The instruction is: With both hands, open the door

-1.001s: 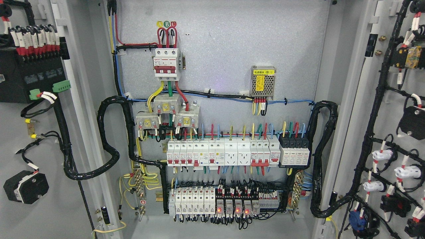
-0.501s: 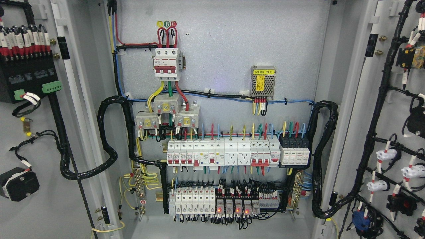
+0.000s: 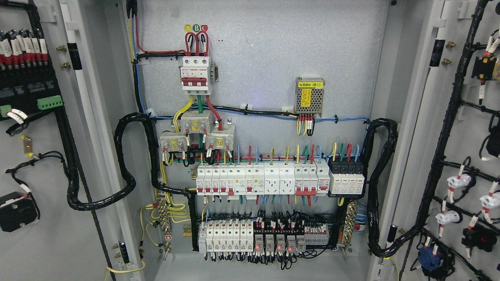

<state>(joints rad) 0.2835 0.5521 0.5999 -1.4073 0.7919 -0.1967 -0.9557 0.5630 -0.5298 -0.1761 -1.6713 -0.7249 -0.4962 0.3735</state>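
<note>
Cabinet with left door (image 3: pixel 35 234) and right door (image 3: pixel 461 128) swung wide; neither hand visible, state unknowable. Risk: overswing straining hinge-side cable looms (image 3: pixel 125 156).

left door (image 3: pixel 50 242) swung wide open at the picture's left, grey inner face showing, black wire bundles and a black terminal block on it, right door (image 3: pixel 461 128) open at the right too, grey, black harness and white connectors
</note>
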